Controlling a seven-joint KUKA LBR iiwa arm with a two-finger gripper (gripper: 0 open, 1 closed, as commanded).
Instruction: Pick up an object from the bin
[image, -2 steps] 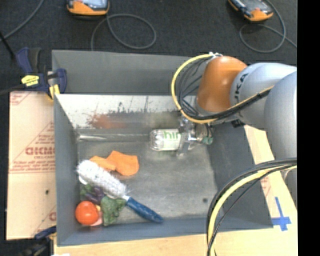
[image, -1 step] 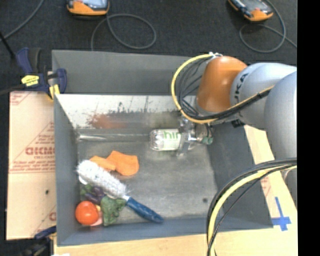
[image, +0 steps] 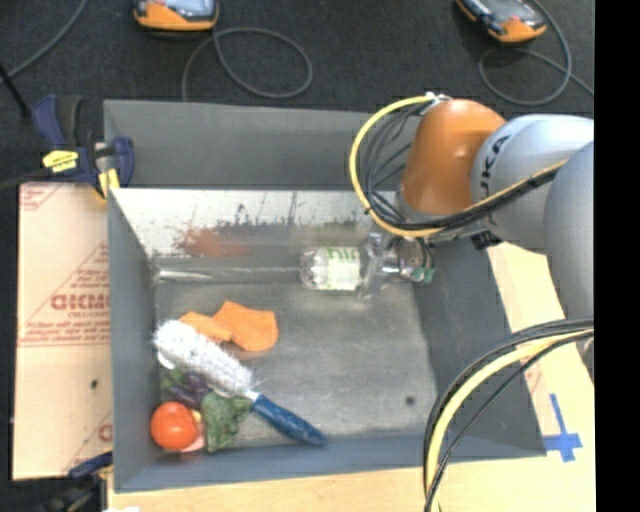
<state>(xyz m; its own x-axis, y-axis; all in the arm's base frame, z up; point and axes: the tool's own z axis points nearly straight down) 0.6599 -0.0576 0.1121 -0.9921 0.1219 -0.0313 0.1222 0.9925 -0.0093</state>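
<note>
My gripper (image: 388, 262) hangs under the orange wrist cover near the back wall of the bin, right of centre. A small clear plastic bottle with a green and white label (image: 333, 269) lies on its side against the back wall. Its right end meets the gripper's left side. I cannot make out whether the bottle is gripped.
At the front left lies a small heap: a flat orange piece (image: 246, 326), a white bristle brush (image: 203, 359) with a blue handle (image: 289, 422), a red-orange ball (image: 173, 426), and green (image: 226, 413) and purple (image: 180, 382) bits. The arm and its cables cover the bin's right side.
</note>
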